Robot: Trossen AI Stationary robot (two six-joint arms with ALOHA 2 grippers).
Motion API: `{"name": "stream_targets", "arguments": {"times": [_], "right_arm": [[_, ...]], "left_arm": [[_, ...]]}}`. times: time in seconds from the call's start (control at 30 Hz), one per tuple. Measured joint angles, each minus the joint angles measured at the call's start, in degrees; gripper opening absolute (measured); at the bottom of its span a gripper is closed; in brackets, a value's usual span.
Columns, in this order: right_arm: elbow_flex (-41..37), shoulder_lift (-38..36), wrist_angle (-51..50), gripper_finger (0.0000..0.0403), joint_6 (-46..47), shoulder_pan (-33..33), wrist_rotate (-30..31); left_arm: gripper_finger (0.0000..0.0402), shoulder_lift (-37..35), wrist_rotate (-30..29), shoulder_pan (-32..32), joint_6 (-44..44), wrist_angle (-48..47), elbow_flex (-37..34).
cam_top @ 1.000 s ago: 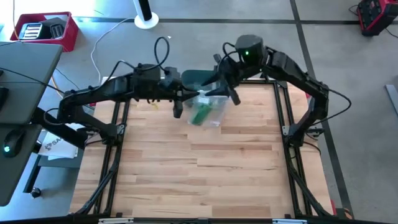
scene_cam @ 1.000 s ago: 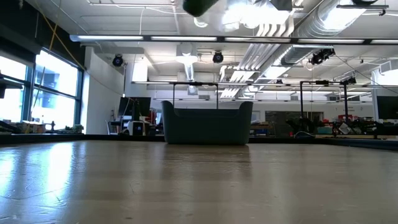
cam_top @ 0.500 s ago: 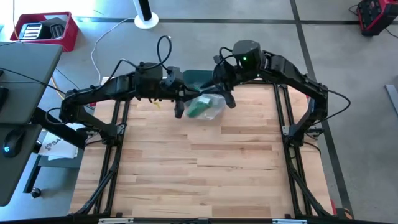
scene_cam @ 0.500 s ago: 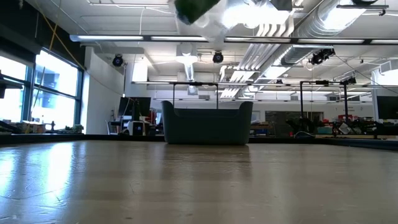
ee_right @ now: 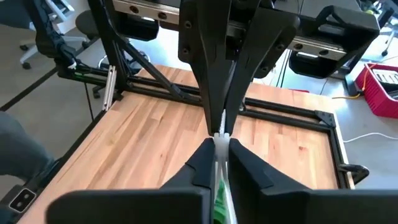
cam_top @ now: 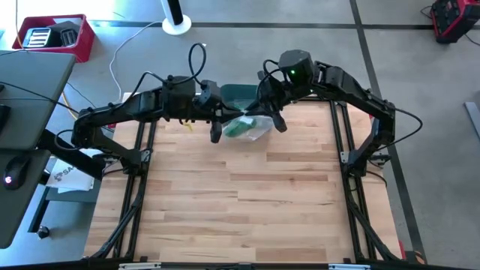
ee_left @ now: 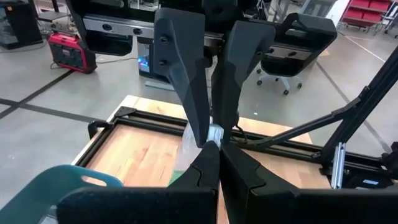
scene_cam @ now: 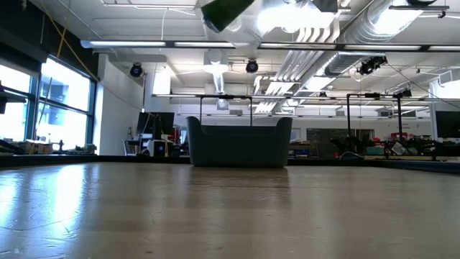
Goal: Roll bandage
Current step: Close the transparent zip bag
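In the upper middle of the high view, the left gripper [cam_top: 219, 120] and the right gripper [cam_top: 264, 118] meet tip to tip above the table's far edge. Each is clamped on an edge of a clear plastic bag [cam_top: 251, 129], which hangs between them with a green bandage roll [cam_top: 238, 129] inside. Both wrist views show the fingers pinching the thin plastic. The wooden table [cam_top: 240, 202] lies below, and a dark teal bin [scene_cam: 239, 142] stands at its far edge. Behind it, the low view shows windows and ceiling pipes.
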Motion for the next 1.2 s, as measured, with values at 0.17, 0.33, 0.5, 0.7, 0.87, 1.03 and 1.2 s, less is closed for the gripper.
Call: {"name": "stream_targets", "arguments": {"times": [0.17,0.33,0.5,0.7,0.87,1.03,1.2], "right_arm": [[0.0,-0.1,0.1,0.0008,0.5,0.0,0.0],[0.0,-0.1,-1.9,0.0016,2.4,-1.1,-0.2],[0.0,-0.6,-5.6,0.0016,2.4,-2.1,-0.2],[0.0,-1.4,-12.0,0.0016,2.3,-3.4,-0.2],[0.0,-1.5,-18.7,0.0016,0.6,-4.4,0.3],[0.0,-1.5,-21.2,0.0016,-1.4,-5.0,3.1],[0.0,-1.5,-17.2,0.0022,-1.3,-5.6,4.8]], "left_arm": [[0.0,-0.3,0.0,0.0,-0.4,0.0,0.0],[0.0,-1.6,-0.5,0.0,-0.4,-0.5,-0.1],[0.0,-3.1,-0.8,0.0,-0.4,-0.8,-0.1],[0.0,-5.0,-1.8,0.0,-0.4,-2.2,-0.1],[0.0,-7.1,-1.9,0.0,-0.4,-2.3,-0.1],[0.0,-8.2,-3.0,0.0,-0.4,-4.4,-0.1],[0.0,-8.2,-3.6,0.5,-0.4,-5.8,0.1]]}}
